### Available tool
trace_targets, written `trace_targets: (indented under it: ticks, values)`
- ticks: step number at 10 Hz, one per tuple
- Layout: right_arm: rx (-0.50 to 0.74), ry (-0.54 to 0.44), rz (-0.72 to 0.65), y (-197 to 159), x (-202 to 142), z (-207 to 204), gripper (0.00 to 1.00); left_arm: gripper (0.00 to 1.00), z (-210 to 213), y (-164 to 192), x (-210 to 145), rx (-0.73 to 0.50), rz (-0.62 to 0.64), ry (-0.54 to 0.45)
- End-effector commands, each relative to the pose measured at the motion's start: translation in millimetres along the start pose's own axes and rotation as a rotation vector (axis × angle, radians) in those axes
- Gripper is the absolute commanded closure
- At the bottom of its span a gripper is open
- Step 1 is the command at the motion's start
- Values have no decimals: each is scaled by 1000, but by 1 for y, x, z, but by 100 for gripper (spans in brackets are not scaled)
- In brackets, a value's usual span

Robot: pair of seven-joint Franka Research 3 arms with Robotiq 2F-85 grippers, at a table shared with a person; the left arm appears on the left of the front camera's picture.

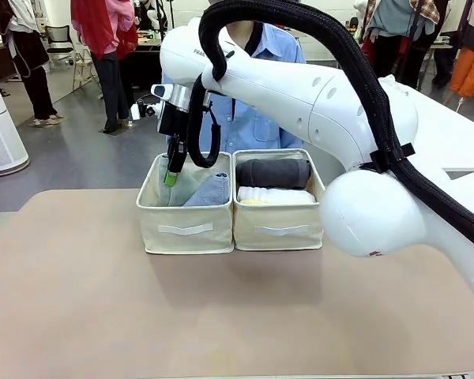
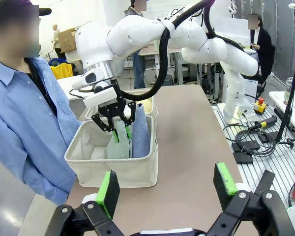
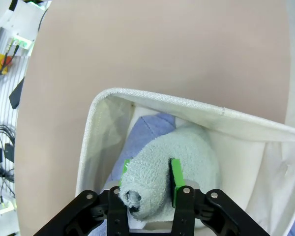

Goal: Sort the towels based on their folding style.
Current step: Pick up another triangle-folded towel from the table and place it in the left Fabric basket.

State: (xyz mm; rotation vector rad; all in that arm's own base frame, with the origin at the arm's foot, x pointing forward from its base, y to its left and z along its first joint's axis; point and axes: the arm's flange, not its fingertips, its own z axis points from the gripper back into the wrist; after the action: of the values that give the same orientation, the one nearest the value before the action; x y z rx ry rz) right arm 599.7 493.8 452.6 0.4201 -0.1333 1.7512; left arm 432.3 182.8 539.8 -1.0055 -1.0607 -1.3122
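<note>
Inside the left fabric bin, the right gripper pinches the pale teal cone towel between narrowly parted pads, the periwinkle towel alongside; the left gripper gapes wide.

A pale teal towel and a periwinkle-blue towel are seen in cream bins (plain, unpatterned); green pads are shown.

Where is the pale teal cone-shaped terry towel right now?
The pale teal cone-shaped terry towel stands inside the left cream fabric bin, between the right hand's green pads, beside the periwinkle-blue cone-shaped towel.
</note>
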Motion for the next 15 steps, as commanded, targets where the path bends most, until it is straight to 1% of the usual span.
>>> trace_targets:
  ticks: [1, 2, 3, 4, 5, 6, 9, 12, 15]
  values:
    - [4, 23, 21, -50, 29, 12, 48, 0, 2, -2, 2, 2, 0, -4]
    - [2, 22, 23, -49, 29, 12, 22, 0, 2, -2, 2, 2, 0, -4]
    - [0, 20, 23, -49, 28, 13, 29, 0, 2, -2, 2, 2, 0, -4]
    - [-3, 18, 24, -49, 28, 14, 3, 0, 2, -2, 2, 2, 0, -4]
    - [-7, 16, 25, -49, 28, 16, 9, 0, 2, -2, 2, 2, 0, -4]
    - [-12, 16, 26, -48, 27, 18, 0, 0, 2, -2, 2, 2, 0, -4]
    - [-62, 24, 14, -46, 24, 29, 0, 0, 2, -2, 2, 2, 0, -4]
    - [-119, 26, -28, -31, 11, 55, 0, 0, 2, -2, 2, 2, 0, -4]
    - [-142, 16, -43, -16, 0, 67, 0, 0, 2, -2, 2, 2, 0, -4]
